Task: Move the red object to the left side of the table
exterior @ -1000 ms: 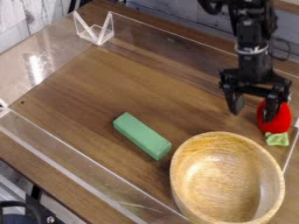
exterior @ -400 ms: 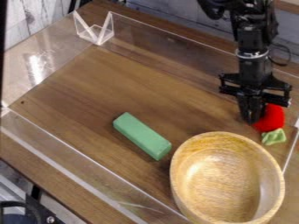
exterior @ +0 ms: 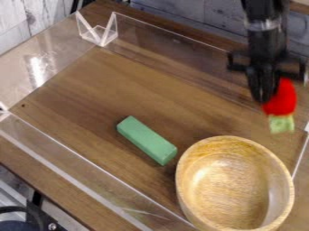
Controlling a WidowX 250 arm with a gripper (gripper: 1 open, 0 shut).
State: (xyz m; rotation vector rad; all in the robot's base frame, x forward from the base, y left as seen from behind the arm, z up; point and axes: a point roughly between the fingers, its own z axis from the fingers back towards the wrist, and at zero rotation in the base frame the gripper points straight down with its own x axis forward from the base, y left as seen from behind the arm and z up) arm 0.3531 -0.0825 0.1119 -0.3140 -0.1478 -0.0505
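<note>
The red object [exterior: 286,97], a small bright red toy with a light green leafy end [exterior: 283,124] hanging below it, is lifted off the table [exterior: 121,86] at the far right. My gripper [exterior: 270,93] points down from above and is shut on the red object, at its left side. The picture is blurred there, so the fingertips are hard to make out. The left side of the table is bare brown wood.
A flat green block [exterior: 146,140] lies near the middle front. A large wooden bowl [exterior: 183,171] stands at the front right, just below the gripper. Low clear acrylic walls [exterior: 49,153] edge the table, and a clear folded stand [exterior: 97,29] sits at the back left.
The jaws closed on the red object, and the gripper has risen with it. The toy now hangs above where it lay by the right wall.
</note>
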